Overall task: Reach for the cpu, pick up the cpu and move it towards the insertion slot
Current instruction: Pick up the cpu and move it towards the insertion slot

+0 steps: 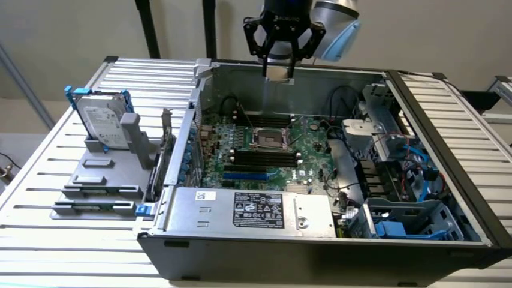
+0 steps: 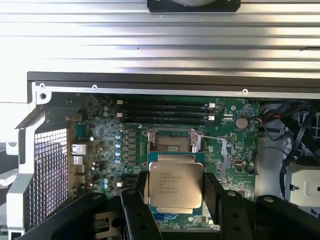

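You can see the hand (image 1: 279, 71) high above the open computer case (image 1: 320, 240), near the back wall of the case, and it is closed on the cpu (image 1: 279, 72), which sits between its 2 dark fingers (image 1: 254, 42). In the wrist view the hand (image 2: 176, 192) grips the cpu (image 2: 176, 190) by 2 opposite edges, and the silvery top with its small printed text faces the camera. The chip is in the air and touches nothing else. The insertion slot (image 1: 268, 140) lies below on the green motherboard (image 1: 308, 144), with its shiny frame around a dark centre; in the wrist view the insertion slot (image 2: 172, 141) appears just beyond the held chip. The black memory slots (image 1: 260, 158) run beside the socket. On the exterior view's left, the hard drive (image 1: 104, 123) stands in a grey holder (image 1: 104, 174) on the ribbed counter (image 1: 48, 180), well apart from the hand. The power supply (image 1: 256, 210) with its label fills the near part of the case.
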